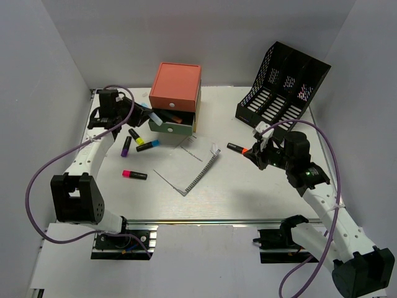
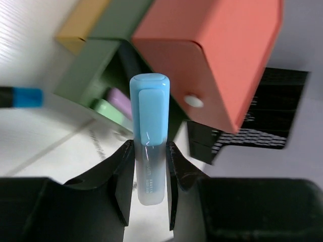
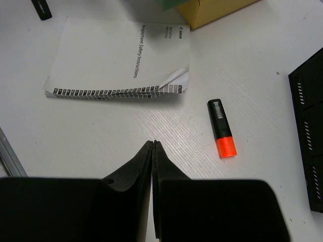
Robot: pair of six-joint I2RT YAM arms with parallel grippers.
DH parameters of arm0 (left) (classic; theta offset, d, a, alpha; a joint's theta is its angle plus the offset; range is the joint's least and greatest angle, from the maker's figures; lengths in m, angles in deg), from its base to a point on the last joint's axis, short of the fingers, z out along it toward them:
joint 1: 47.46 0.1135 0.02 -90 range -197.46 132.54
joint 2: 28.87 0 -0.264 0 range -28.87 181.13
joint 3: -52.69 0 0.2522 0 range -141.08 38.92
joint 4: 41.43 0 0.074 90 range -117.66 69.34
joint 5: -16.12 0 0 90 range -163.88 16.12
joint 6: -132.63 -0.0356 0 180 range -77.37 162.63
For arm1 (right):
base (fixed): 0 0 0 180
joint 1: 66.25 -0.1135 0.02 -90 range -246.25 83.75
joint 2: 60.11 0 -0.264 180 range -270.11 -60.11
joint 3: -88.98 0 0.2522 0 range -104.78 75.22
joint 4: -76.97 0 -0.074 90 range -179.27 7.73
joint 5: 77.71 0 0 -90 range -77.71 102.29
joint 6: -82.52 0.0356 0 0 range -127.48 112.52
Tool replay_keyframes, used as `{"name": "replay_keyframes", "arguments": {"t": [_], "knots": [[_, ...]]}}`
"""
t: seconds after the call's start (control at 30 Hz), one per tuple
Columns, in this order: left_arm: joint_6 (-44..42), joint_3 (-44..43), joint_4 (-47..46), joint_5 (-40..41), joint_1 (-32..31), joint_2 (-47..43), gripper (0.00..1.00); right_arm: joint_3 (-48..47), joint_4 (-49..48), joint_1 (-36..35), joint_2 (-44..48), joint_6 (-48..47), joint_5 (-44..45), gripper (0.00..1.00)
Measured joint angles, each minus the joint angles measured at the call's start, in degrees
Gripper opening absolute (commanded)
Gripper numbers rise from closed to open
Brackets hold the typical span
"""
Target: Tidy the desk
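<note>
White walls are seen on three sides, and the white tabletop [image 1: 248, 186] is spread beneath both arms, filling the scene, with a metal rail [image 1: 205, 221] run along its near edge. At the far side, left of centre, a drawer box [image 1: 177, 87] is stood, orange on top, and its green drawer [image 1: 169, 126] is pulled out. Far right, a black mesh file rack [image 1: 282, 84] is seen tilted backward.

Over on the left, the left pincer [image 2: 150, 151] is clamped on a light-blue highlighter [image 2: 149, 111], which is held cap-outward just in front of the open drawer. Inside that drawer a purple marker [image 2: 121, 103] and a pale green marker [image 2: 108, 111] can be made out.

On the right, the right pincer [image 3: 153, 146] is closed, its pads pressed together with nothing between them, and it is held above bare tabletop. An orange highlighter [image 3: 222, 127] is left lying near it, untouched.

A booklet [image 1: 189, 164] with one curled corner is laid out in the middle. To its left, a purple highlighter [image 1: 126, 146], a yellow highlighter [image 1: 136, 136] and a blue highlighter [image 1: 149, 146] are scattered close together, and a pink highlighter [image 1: 134, 175] is found nearer, on its own.
</note>
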Motion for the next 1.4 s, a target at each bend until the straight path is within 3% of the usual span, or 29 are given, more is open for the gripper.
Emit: {"name": "replay_keyframes", "arguments": {"t": [0.3, 0.67, 0.97, 1.0, 1.03, 1.1, 1.2, 1.27, 1.3, 1.33, 1.4], "knots": [[19.17, 4.94, -9.64, 2.75, -5.77, -3.54, 0.0, 0.02, -0.76, 0.5, 0.0, -0.02, 0.02, 0.06], [29.29, 7.17, -14.51, 10.25, -11.21, -3.37, 0.02, 0.02, -0.76, 1.49, -0.17, -0.17, 0.0, 0.06], [31.01, 7.17, -15.85, 11.76, -12.68, 0.52, 0.54, 0.02, -0.81, 2.45, -0.5, -0.22, -0.22, 0.06], [31.08, 7.17, -15.91, 11.76, -12.68, 0.66, 0.61, 0.02, -0.81, 2.62, -0.61, -0.24, -0.26, 0.07], [31.01, 7.17, -16.06, 11.74, -12.68, 0.76, 0.75, 0.02, -0.81, 2.69, -0.72, -0.26, -0.44, 0.07], [30.97, 7.04, -16.31, 11.63, -12.68, 1.18, 0.79, 0.02, -0.79, 2.89, -0.83, -0.42, -0.7, 0.09], [30.99, 6.62, -16.44, 11.04, -12.66, 1.9, 0.78, 0.02, -0.79, 3.21, -1.07, -0.7, -1.31, 0.13], [30.88, 6.56, -16.5, 10.8, -12.66, 2.03, 0.66, 0.02, -0.72, 3.52, -1.33, -1.57, -2.49, 0.15], [30.62, 6.54, -16.63, 10.64, -12.68, 2.03, 0.57, 0.02, -0.59, 3.56, -1.44, -2.34, -3.37, 0.15], [30.23, 6.54, -17.0, 10.21, -12.66, 1.99, 0.35, 0.02, -0.31, 3.65, -1.46, -3.58, -4.63, 0.15], [28.52, 6.54, -17.66, 8.59, -12.41, 1.68, 0.14, 0.04, 0.83, 3.76, -1.46, -6.82, -7.76, 0.11]]}}
